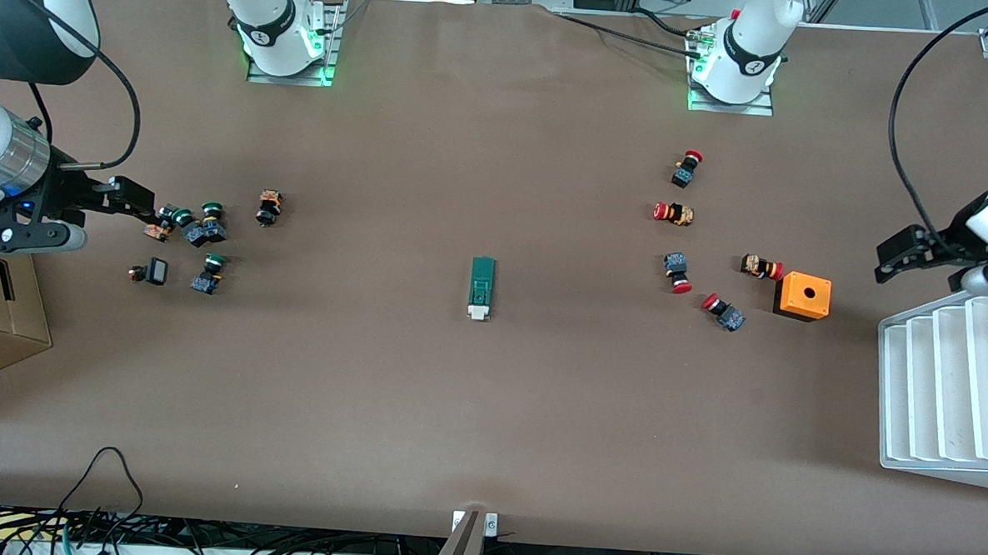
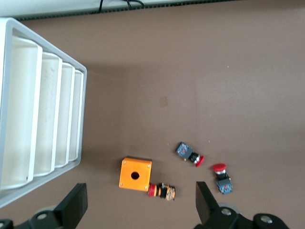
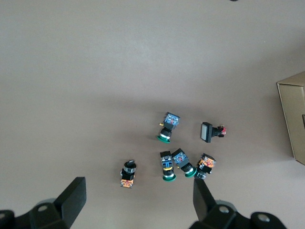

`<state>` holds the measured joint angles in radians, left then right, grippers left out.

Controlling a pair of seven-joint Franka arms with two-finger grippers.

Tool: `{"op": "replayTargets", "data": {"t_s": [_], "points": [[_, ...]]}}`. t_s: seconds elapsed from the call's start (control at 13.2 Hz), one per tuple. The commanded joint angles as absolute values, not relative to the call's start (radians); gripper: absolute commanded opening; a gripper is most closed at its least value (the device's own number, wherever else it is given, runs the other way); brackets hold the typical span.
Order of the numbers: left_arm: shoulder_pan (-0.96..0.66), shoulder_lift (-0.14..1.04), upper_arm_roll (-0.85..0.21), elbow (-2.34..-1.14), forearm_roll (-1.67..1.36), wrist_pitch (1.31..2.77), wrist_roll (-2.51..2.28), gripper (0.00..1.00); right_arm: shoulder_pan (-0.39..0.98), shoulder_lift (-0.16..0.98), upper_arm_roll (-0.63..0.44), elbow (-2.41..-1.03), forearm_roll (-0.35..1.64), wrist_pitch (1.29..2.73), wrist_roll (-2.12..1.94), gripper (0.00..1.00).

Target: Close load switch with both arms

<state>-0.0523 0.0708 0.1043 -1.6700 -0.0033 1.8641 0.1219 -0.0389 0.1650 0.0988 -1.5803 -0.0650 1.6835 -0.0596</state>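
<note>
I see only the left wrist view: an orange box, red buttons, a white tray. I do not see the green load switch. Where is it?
Observer: The small narrow green load switch lies alone at mid-table, its white tab toward the front camera.
Operator: Where is the right gripper?
Observer: The right gripper, black and two-fingered, is open, over the cluster of green-capped push buttons at the right arm's end.
Operator: And my left gripper?
Observer: The left gripper is open, above the table, beside the white ribbed plastic tray and the orange box with a hole.
</note>
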Motion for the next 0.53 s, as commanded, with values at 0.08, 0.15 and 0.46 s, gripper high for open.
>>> {"op": "replayTargets", "data": {"t_s": [0.08, 0.15, 0.46], "points": [[-0.077, 0.035, 0.127, -1.68, -0.017, 1.754, 0.079, 1.0, -0.034, 0.176, 0.101, -1.557, -0.089, 1.675, -0.075, 0.99], [-0.077, 0.028, 0.126, -1.68, -0.015, 1.744, 0.065, 1.0, -0.034, 0.176, 0.101, -1.557, -0.089, 1.675, -0.075, 0.99], [-0.064, 0.044, 0.114, -1.588, -0.015, 1.697, 0.072, 1.0, -0.034, 0.176, 0.101, -1.557, -0.089, 1.675, -0.09, 0.99]]}}
